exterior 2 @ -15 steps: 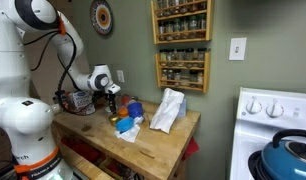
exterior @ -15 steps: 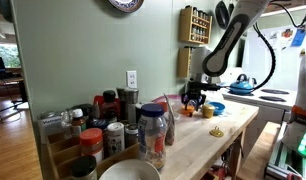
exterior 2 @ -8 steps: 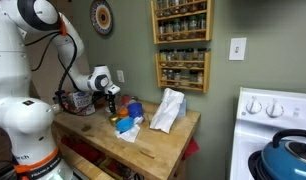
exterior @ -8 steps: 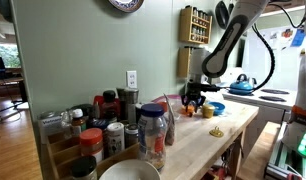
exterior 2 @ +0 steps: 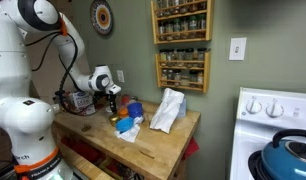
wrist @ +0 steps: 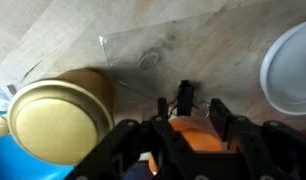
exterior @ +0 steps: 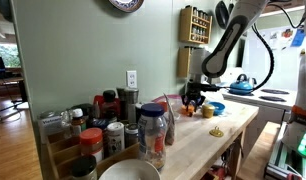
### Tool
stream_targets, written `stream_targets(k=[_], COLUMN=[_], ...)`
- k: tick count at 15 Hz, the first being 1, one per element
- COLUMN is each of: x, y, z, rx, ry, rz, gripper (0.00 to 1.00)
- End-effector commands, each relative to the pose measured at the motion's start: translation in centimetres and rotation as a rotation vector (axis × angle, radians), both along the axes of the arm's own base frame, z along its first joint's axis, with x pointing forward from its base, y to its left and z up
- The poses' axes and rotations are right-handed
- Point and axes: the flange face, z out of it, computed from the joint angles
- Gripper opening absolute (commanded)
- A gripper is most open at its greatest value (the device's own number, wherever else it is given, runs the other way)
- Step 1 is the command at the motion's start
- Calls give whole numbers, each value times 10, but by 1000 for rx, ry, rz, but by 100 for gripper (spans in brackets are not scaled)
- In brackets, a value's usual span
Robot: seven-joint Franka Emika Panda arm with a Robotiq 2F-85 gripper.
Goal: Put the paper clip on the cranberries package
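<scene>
My gripper (exterior: 194,98) hangs just above the counter, in front of the spice racks, and also shows in an exterior view (exterior 2: 113,97). In the wrist view the jaws (wrist: 188,105) are narrowed on a small black paper clip (wrist: 185,96) whose wire arms reach to both fingers. An orange-red surface fills the gap under the jaws; I cannot tell what it is. The cranberries package (exterior: 170,118), a reddish pouch, stands behind the big clear jar (exterior: 151,135), some way from the gripper.
A blue bowl (exterior: 215,107) (exterior 2: 134,108) sits beside the gripper. A white-and-blue bag (exterior 2: 168,110) stands further along the counter. The wrist view shows a gold jar lid (wrist: 53,122), a white bowl (wrist: 293,65) and clear plastic on the wood. Several jars crowd one end (exterior: 93,125).
</scene>
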Motion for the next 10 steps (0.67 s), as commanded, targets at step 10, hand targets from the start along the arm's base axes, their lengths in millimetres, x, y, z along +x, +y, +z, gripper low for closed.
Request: stream_targets(k=[10], x=[4], y=[0], z=[4], rx=[-9], ry=[-14], rz=[-1], gripper=[7])
